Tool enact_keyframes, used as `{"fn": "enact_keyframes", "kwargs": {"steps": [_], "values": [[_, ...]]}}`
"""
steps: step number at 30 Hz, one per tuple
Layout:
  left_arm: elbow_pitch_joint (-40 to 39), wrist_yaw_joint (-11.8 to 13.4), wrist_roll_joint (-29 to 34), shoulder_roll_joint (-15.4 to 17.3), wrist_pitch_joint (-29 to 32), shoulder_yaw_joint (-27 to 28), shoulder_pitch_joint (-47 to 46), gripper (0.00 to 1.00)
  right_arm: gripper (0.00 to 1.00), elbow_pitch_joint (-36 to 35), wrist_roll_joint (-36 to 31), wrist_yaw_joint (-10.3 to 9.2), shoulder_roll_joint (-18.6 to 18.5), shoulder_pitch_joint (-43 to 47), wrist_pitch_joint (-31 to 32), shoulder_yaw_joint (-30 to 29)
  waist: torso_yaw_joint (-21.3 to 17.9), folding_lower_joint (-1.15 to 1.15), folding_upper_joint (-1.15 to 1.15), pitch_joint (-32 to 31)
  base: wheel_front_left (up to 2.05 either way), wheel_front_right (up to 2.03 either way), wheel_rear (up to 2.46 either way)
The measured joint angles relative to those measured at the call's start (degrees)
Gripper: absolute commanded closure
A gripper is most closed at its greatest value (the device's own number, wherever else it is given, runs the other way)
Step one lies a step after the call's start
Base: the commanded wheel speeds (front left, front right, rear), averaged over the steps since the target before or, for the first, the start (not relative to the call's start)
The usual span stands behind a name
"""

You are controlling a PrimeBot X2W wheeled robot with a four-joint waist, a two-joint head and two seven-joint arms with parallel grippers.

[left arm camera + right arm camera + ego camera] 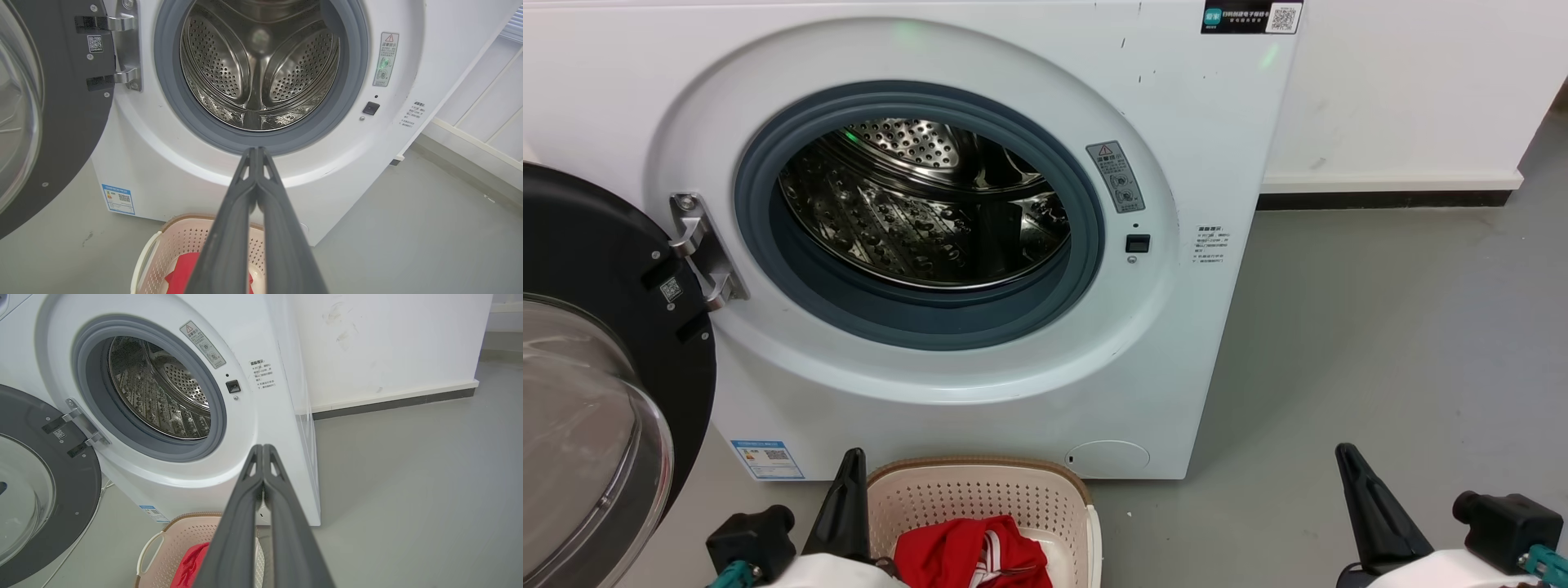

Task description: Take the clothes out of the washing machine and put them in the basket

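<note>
We've got smooth grey floor (1380,343), white wall (1405,82) with dark baseboard (1388,199), few scuff marks (341,318) on wall, pretty even light.

The left tool (257,152), fingers together, points at the open washing machine (327,171) above clothes (182,270) in the basket (184,219).

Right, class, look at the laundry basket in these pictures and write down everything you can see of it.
The basket is a low tub of cream plastic, its walls pierced with rows of small holes, its top edged with a brown rim, and a pale loop handle on one side. It stands upright on the grey floor, just before the foot of the washing machine, below its open drum. Red clothes with white stripes lie inside.
</note>
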Motion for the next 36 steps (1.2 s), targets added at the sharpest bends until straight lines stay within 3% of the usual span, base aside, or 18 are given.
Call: {"fn": "enact_keyframes", "kwargs": {"steps": [20,36], "values": [[4.49,-3.15,-21.54,0.30,2.52,2.29,-3.99,1.00,1.00,5.63,22.03,-0.01,-0.96,-4.52,0.07,-0.74,-0.10,0.00,0.00,0.68,0.00,0.00,0.00],[6.62,-4.77,-34.03,0.33,4.13,4.02,-5.96,1.00,1.00,8.88,34.90,-0.01,-1.32,-6.97,0.55,-1.47,-0.17,0.00,0.00,1.18,0.00,0.00,0.00]]}}
